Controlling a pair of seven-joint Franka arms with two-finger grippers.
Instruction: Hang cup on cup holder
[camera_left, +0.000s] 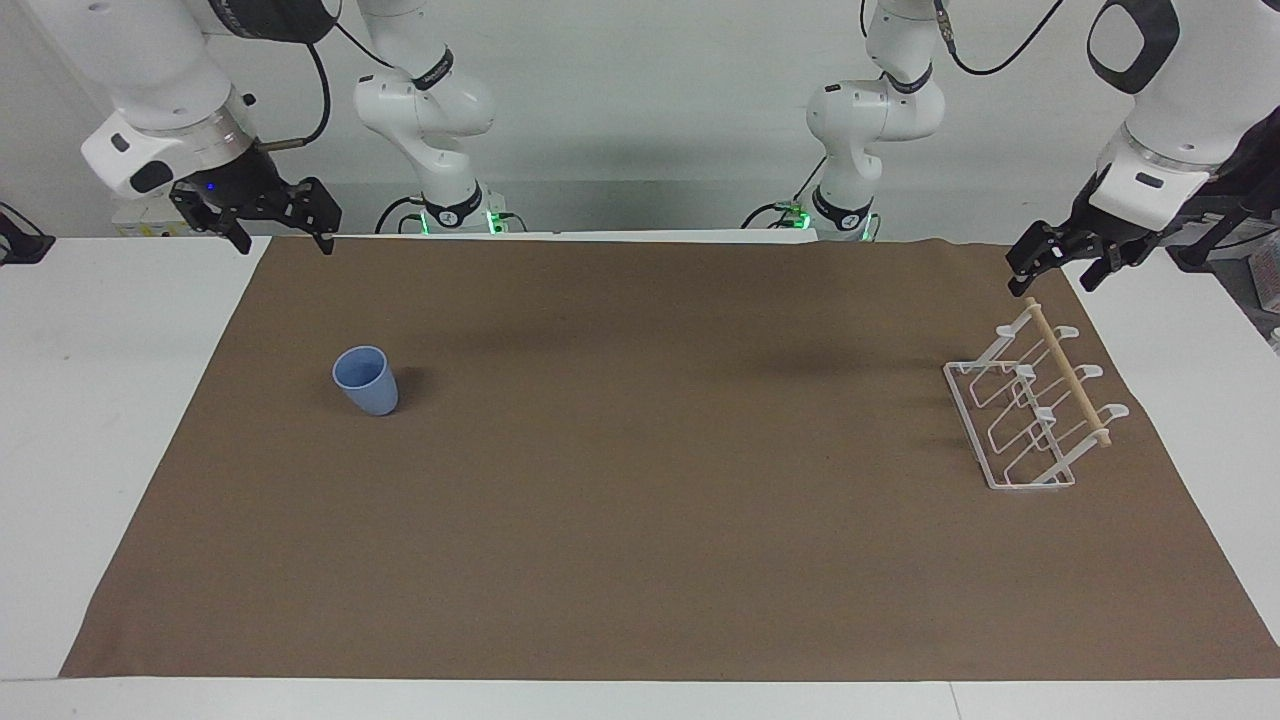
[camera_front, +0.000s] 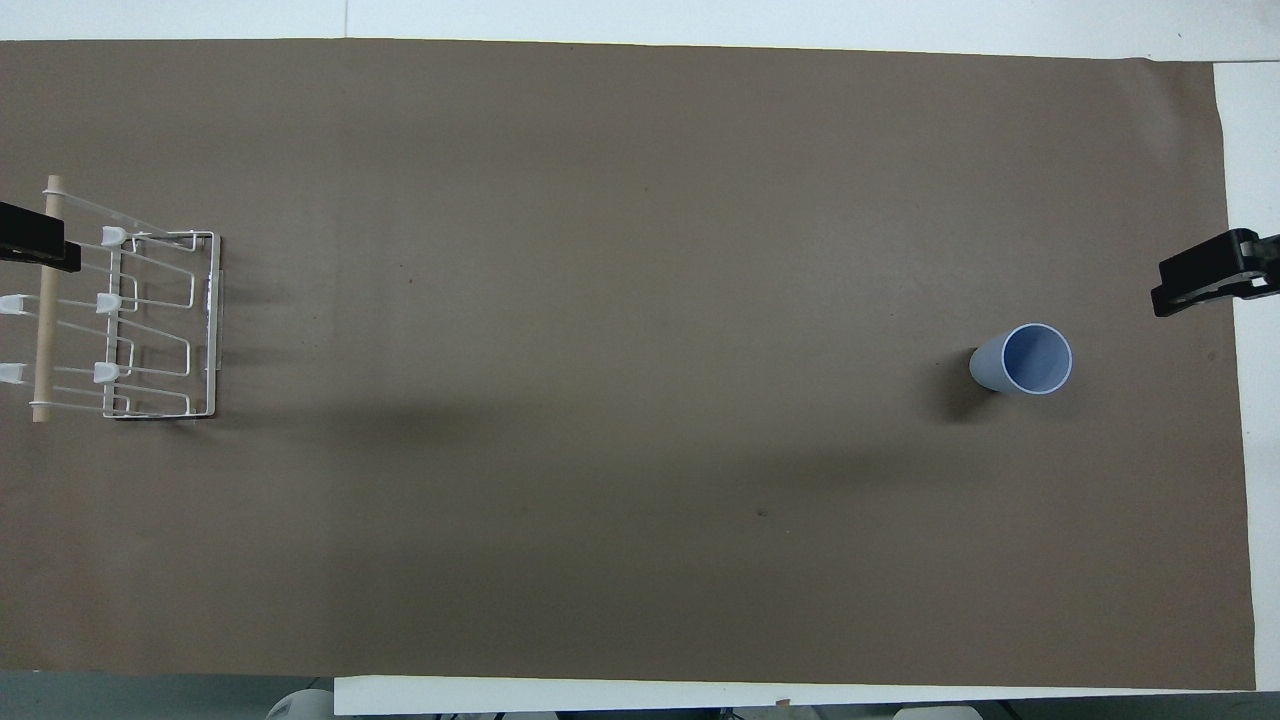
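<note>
A: Which step are we at?

B: The very start, I'd say. The cup (camera_left: 365, 381) stands upright, mouth up, on the brown mat (camera_left: 640, 560) toward the right arm's end of the counter (camera_left: 80, 450), nothing touching it. The cup holder (camera_left: 1035, 405) sits well apart at the left arm's end, close to the mat's edge there, its prongs bare.

A: And the arms?

B: Both are raised at the robots' edge of the counter. The right tool (camera_left: 282, 238) hangs over the mat's corner at its own end, fingers pointing down and spread wide, holding nothing. The left tool (camera_left: 1058, 262) hovers just above the holder's wooden dowel (camera_left: 1070, 372), tilted; its fingers look parted and it holds nothing.

A: The next move?

B: Likely the right arm, being closer, has to come down around the cup's wall and close on it. The cup is tapered, so a grip near the rim may hold better. Then it must be turned mouth-down onto a prong.
</note>
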